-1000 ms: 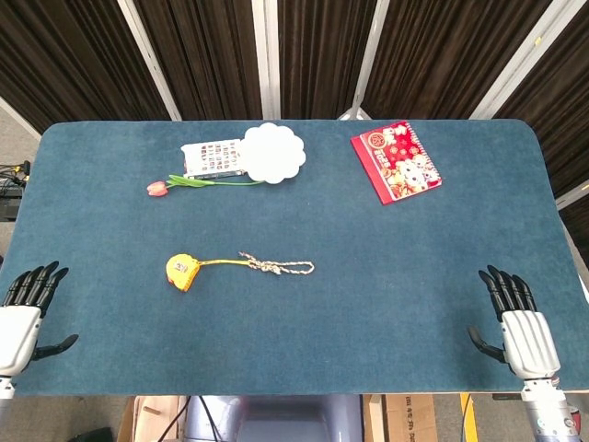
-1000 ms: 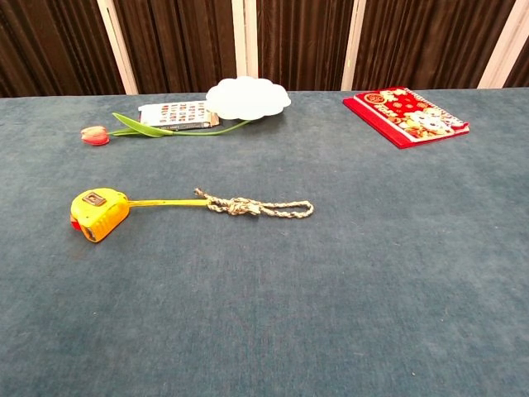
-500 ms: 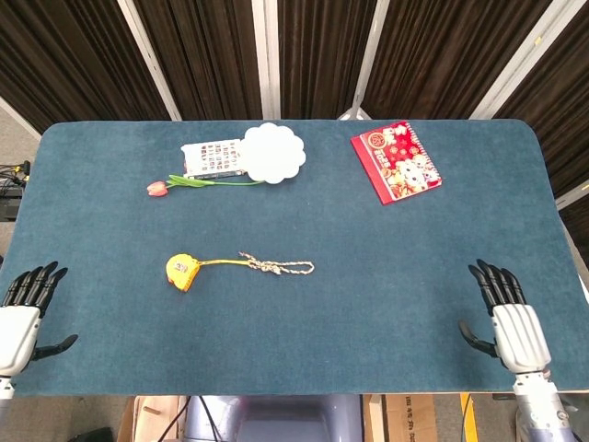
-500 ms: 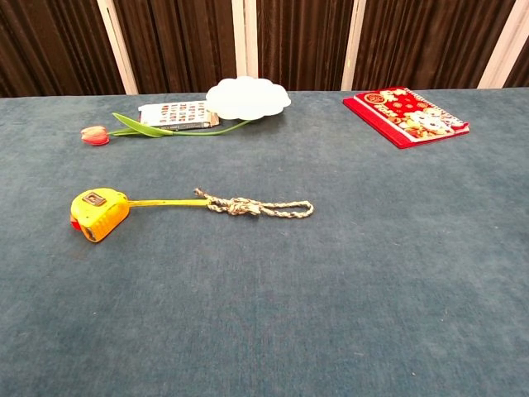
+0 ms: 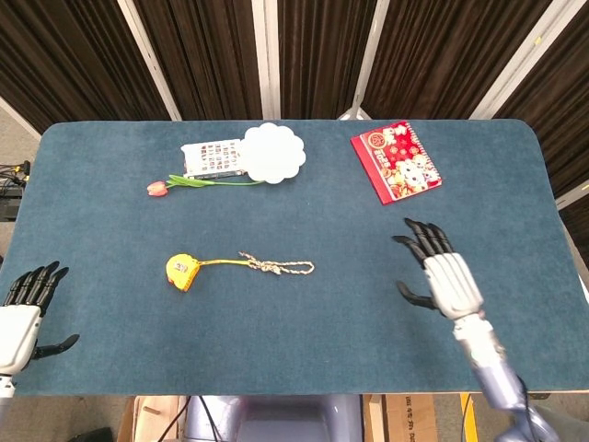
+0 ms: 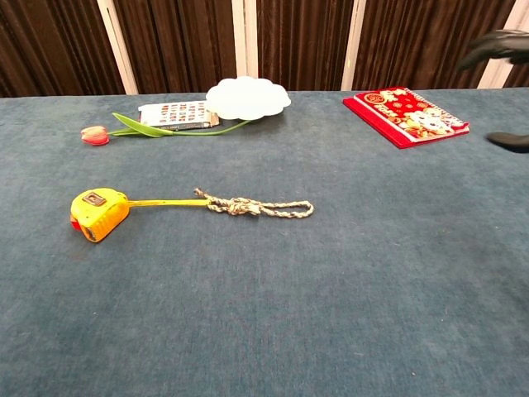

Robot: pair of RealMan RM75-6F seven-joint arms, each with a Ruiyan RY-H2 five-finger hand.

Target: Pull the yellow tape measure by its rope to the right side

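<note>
The rope (image 5: 281,267) lay lengthwise, left to right, its free loop toward the nearer right hand (image 5: 443,276), whose fingers (image 5: 425,236) were spread wide, empty.

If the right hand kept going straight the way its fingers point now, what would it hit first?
Probably nothing on the table. The right hand is open over the blue table, fingers aimed away and slightly left; it is well above the table, so it would pass above the red book.

Lab: curtained backdrop (image 5: 313,55), blue-felt table (image 5: 276,331)
</note>
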